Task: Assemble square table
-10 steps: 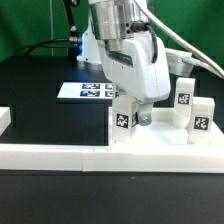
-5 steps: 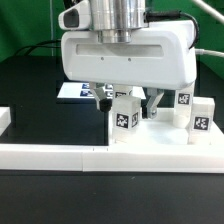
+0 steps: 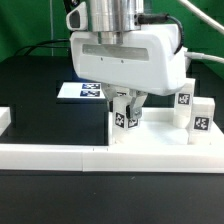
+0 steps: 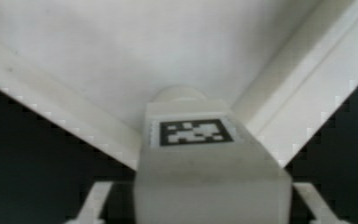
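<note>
White legs (image 3: 123, 118) with black-and-white tags, white tabletop (image 3: 150, 135), black table (image 3: 40, 85)

Bright even overhead light, low resolution, soft blur throughout, whites glaring, wrist view close and unsharp

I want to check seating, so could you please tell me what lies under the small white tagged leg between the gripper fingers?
White tabletop under the small white tagged leg; its foot is covered.

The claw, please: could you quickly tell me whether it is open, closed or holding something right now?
The claw: closed on a tagged leg, its fingers on either side of the leg, above the tabletop.
</note>
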Controlling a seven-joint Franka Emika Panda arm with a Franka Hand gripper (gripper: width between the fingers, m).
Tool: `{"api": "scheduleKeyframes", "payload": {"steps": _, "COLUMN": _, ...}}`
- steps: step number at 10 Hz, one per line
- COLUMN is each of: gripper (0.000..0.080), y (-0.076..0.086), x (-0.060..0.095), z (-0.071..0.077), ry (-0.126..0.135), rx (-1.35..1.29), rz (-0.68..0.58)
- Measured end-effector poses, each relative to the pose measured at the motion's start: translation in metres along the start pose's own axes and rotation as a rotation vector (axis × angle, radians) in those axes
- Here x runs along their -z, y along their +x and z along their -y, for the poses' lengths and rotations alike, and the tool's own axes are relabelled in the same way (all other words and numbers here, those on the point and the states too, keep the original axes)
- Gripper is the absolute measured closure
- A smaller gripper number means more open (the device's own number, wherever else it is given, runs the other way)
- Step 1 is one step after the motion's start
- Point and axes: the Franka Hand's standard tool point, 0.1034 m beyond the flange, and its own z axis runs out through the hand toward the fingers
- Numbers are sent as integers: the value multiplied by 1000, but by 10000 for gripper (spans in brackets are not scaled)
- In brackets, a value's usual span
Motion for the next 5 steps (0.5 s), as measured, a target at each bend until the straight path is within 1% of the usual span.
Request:
{"api": "scheduleKeyframes", "payload": {"steps": 1, "gripper": 508, "y": 0, "x": 0, "z": 0, "ry": 0, "rx": -48, "rz": 0}}
{"api": "scheduleKeyframes", "payload": {"steps": 2, "gripper": 508, "y": 1, "x": 0, "z": -1, "ry": -1, "rx": -145, "rz": 0}}
{"api": "scheduleKeyframes", "payload": {"steps": 3, "gripper": 508, "y": 2, "x": -1, "z": -1, "ry": -6, "rx": -273, "rz": 4}}
{"api": "scheduleKeyframes", "payload": {"steps": 5, "gripper": 508, "y": 3, "x": 0, "z": 0, "ry": -59, "rx": -713, "rz": 49}}
